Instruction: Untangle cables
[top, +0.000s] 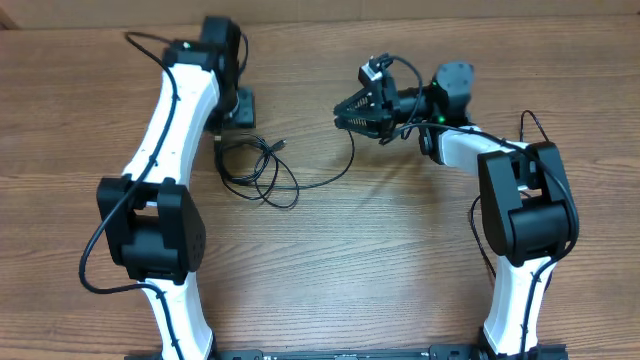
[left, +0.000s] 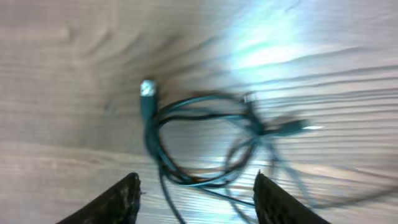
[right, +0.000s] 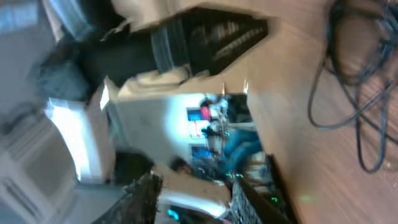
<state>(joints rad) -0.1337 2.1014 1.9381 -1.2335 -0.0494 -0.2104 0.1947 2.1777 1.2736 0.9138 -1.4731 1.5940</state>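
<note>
The cables (top: 252, 166) lie on the wooden table (top: 400, 260) as a loose tangle of thin black loops, with a small plug (top: 283, 145) at the right. One strand curves right and up towards my right gripper (top: 347, 115). My left gripper (top: 238, 108) hangs just behind the tangle. In the left wrist view the cables (left: 205, 137) lie below my open left gripper (left: 198, 186), with a silver plug (left: 147, 90) at the upper left. The blurred right wrist view shows my right gripper (right: 196, 199) open and empty, turned sideways, with the cables (right: 357, 81) far off.
Both arms' own thicker black wires run along them; one hangs in a loop by the left arm's elbow. Past the table's edge in the right wrist view is blurred room clutter (right: 211, 124).
</note>
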